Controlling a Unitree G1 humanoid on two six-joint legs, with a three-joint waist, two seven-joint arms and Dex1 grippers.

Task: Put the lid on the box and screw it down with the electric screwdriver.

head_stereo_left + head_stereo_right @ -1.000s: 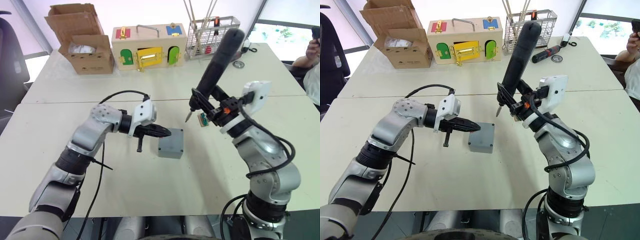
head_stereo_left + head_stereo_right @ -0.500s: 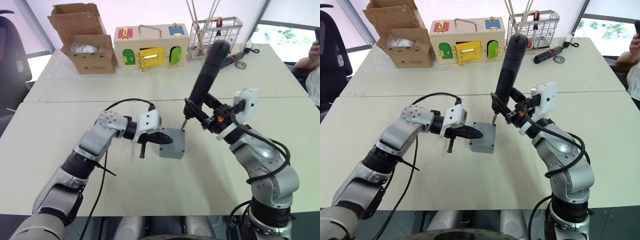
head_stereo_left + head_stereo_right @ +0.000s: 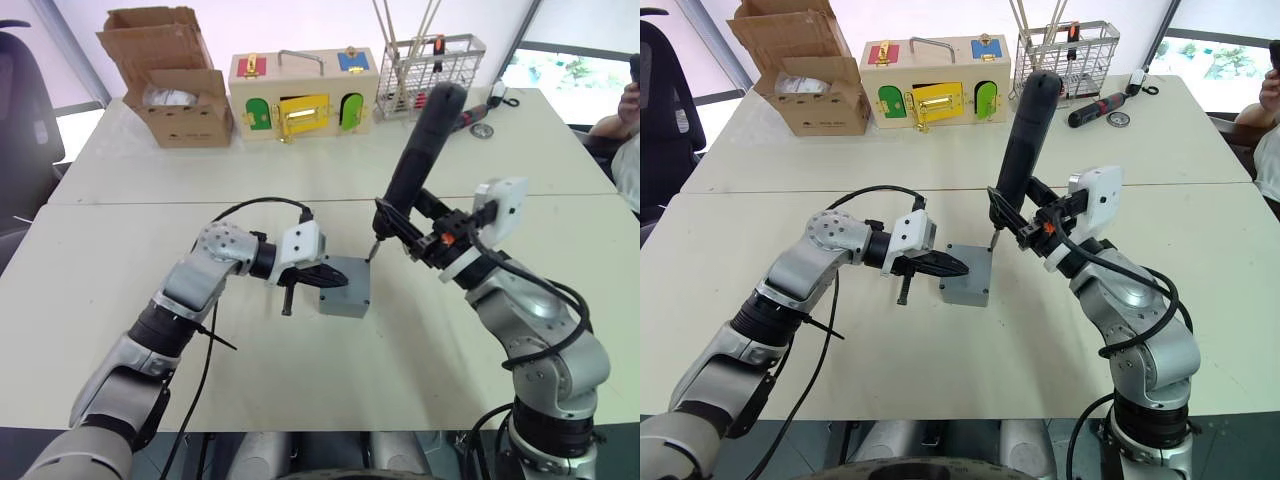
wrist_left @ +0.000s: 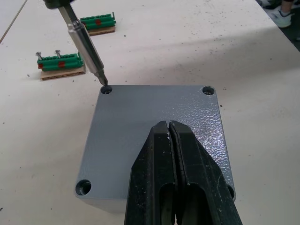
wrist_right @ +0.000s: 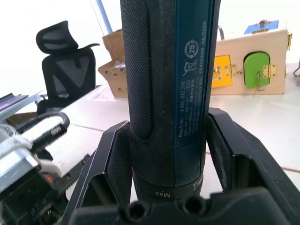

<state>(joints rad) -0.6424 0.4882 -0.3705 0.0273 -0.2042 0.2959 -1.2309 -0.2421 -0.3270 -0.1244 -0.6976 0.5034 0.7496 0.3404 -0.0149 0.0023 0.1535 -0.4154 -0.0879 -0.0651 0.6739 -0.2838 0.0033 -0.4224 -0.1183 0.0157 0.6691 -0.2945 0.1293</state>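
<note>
Two closed fingers of the left gripper [image 4: 169, 125] pressed on the lid [image 4: 140, 122], mid-table; the right gripper [image 5: 164, 154] clamped the electric screwdriver [image 3: 1023, 130], bit at the lid's far corner hole.

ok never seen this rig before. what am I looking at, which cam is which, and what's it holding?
It is a humanoid robot with two arms at a white table. The two wide pictures come from a stereo camera on its head, looking down over the arms. The two close-ups come from cameras on each wrist.

The right gripper is shut on the electric screwdriver, whose bit sits at a corner screw hole of the lid. The lid already sits on the grey box. The left gripper, fingers shut, rests on top of the lid, apparently steadying it.

Also on the table: green screw holders, a cardboard box, a wooden box with coloured doors and a wire basket.
</note>
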